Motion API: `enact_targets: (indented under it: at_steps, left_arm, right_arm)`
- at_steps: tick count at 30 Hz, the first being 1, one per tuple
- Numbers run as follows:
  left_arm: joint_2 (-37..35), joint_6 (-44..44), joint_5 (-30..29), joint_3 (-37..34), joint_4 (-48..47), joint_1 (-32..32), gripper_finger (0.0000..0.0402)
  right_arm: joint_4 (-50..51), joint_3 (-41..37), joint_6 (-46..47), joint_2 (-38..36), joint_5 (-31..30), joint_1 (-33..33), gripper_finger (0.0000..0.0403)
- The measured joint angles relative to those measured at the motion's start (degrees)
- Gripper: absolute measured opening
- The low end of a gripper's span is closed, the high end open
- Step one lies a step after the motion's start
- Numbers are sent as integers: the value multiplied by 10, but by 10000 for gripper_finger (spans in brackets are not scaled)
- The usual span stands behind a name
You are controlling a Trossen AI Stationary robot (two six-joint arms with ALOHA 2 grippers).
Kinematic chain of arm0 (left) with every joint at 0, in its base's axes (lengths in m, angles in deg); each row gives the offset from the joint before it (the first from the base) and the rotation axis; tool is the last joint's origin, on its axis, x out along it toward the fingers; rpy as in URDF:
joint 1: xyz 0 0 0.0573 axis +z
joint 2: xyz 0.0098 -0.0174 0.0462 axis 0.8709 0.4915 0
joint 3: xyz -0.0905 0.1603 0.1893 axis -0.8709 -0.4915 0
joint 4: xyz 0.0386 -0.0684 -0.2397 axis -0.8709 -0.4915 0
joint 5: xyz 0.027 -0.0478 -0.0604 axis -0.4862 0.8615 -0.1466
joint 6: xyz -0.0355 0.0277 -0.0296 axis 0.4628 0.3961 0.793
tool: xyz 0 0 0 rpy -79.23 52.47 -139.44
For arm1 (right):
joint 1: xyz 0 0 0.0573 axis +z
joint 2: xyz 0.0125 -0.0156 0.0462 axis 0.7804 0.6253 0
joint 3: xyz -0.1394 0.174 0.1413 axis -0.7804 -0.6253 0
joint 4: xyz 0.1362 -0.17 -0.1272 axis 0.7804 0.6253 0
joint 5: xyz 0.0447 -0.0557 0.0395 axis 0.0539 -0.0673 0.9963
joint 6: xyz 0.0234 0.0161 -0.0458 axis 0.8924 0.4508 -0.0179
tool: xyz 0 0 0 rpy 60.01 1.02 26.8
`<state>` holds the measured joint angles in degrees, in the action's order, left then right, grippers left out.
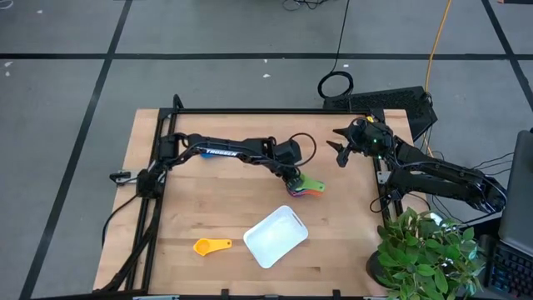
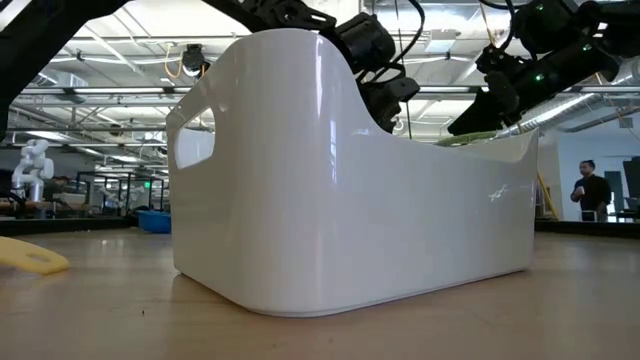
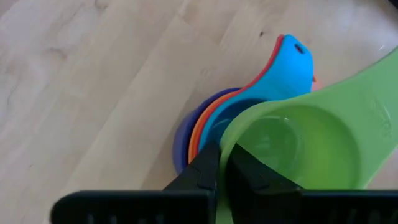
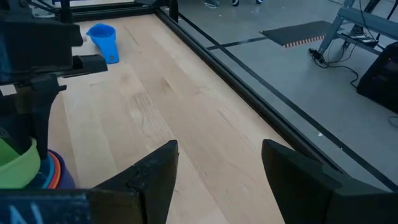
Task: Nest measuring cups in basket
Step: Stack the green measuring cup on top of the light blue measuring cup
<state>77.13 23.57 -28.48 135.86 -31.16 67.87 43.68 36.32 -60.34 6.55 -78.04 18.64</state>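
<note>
A stack of nested measuring cups (image 1: 301,187) is seen near the middle of the high view, just above and to the right of the white basket (image 1: 276,236), which lies apart from it in the lower centre of the table (image 1: 208,192). The green cup (image 3: 298,146) sits on top of the stack, with light blue (image 3: 287,71), orange, red and navy rims showing beneath it in the left wrist view. The left gripper (image 1: 293,177) is placed directly over the stack, and its fingers (image 3: 202,177) are pinched on the rim of the green cup. A yellow cup (image 1: 211,246) is found alone at the lower left of the high view, to the left of the basket and well apart from the stack. A blue cup (image 4: 104,40) is seen at the upper left of the right wrist view, lying on the wood near the black frame rail. The right gripper (image 1: 340,152) is held at the upper right of the high view, clear of the stack, with its fingers (image 4: 158,171) partly open. In the low view the basket fills the centre, and a person (image 2: 591,192) is seen far off at the right edge.
</note>
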Motion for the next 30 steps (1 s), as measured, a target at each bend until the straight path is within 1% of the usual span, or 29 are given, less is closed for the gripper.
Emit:
enact_targets:
  at_steps: [5, 8, 23, 28, 30]
  left_arm:
    - [0, -8, -21, 0, -1, -5, 70]
    - [0, -9, -23, 0, -1, -6, 92]
    - [-5, -26, -18, 0, -3, -1, 158]
    - [-26, -41, -18, -1, -10, 2, 172]
    - [-34, -48, -18, 0, -2, 2, 176]
  right_arm:
    - [0, 0, 0, 0, 0, 0, 226]
    - [0, 0, 0, 0, 0, 0, 226]
    - [0, 0, 0, 0, 4, 0, 226]
    - [0, 0, 13, 0, 64, 0, 226]
    - [0, 0, 15, 0, 78, 1, 226]
